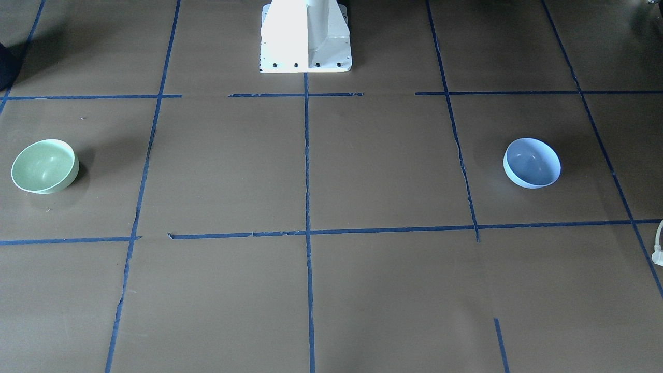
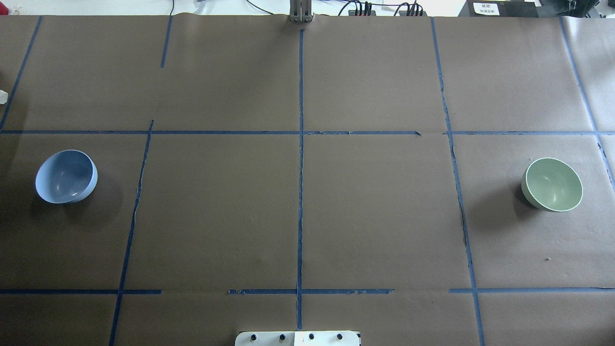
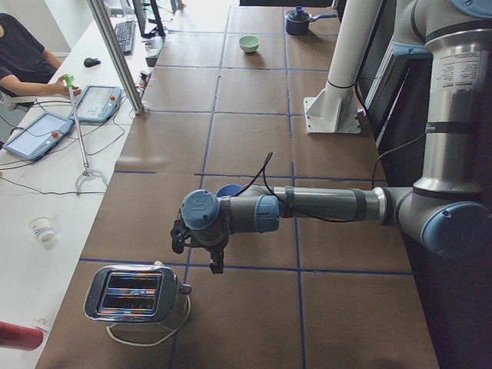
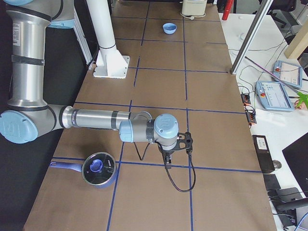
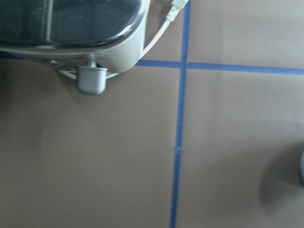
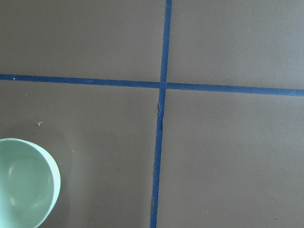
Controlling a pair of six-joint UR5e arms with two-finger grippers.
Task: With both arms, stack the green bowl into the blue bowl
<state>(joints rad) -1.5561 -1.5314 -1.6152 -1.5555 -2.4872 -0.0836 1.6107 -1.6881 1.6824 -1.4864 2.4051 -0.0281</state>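
Note:
The pale green bowl (image 1: 45, 166) stands upright and empty on the table, at the right in the overhead view (image 2: 552, 184) and at the lower left of the right wrist view (image 6: 23, 183). The pale blue bowl (image 1: 532, 162) stands upright and empty at the far left in the overhead view (image 2: 66, 176). The two bowls are far apart. My left gripper (image 3: 198, 254) hangs over the table near the blue bowl (image 3: 228, 189), which the arm partly hides. My right gripper (image 4: 176, 153) hangs over a tape crossing. Both grippers are open.
A chrome toaster (image 3: 134, 294) with a white cord stands next to my left gripper and shows in the left wrist view (image 5: 71, 28). A lidded blue pot (image 4: 98, 169) stands near my right arm. The white pedestal (image 1: 305, 36) stands near the table's edge. A person sits at the side desk (image 3: 23, 54).

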